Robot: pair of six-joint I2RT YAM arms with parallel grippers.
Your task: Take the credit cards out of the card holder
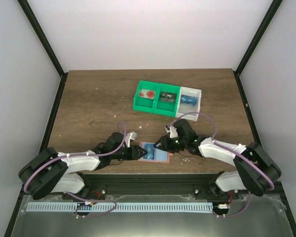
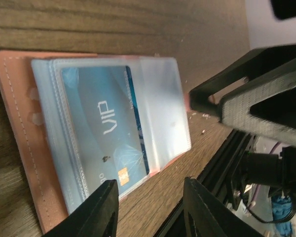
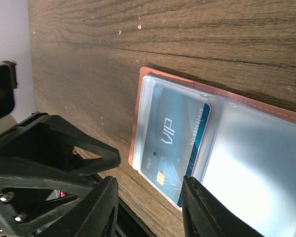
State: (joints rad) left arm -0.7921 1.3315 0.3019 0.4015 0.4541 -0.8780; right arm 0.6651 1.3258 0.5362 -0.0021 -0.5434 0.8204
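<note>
On the near edge of the table [image 1: 89, 103], my left gripper [image 2: 149, 183] is at the left end of the card holder [image 2: 17, 123]. My fingers there are spread apart and pinch nothing. One finger hides a corner of the holder.

The card holder lies open and flat on the wood under my two grippers. It has a pink rim and clear plastic pockets. One blue credit card [image 2: 101, 128] that says "VIP" sits inside a pocket. The pocket next to it looks milky and shiny, so I cannot tell if a card is in it.

My right gripper [image 3: 148, 181] is over the middle of the holder. Its fingers are spread too and hold nothing. One finger covers the edge of the plastic.

Far off, to the right, stand a green bin [image 1: 153, 107] and a white bin [image 1: 198, 101]. The little things inside are too small to make out.
</note>
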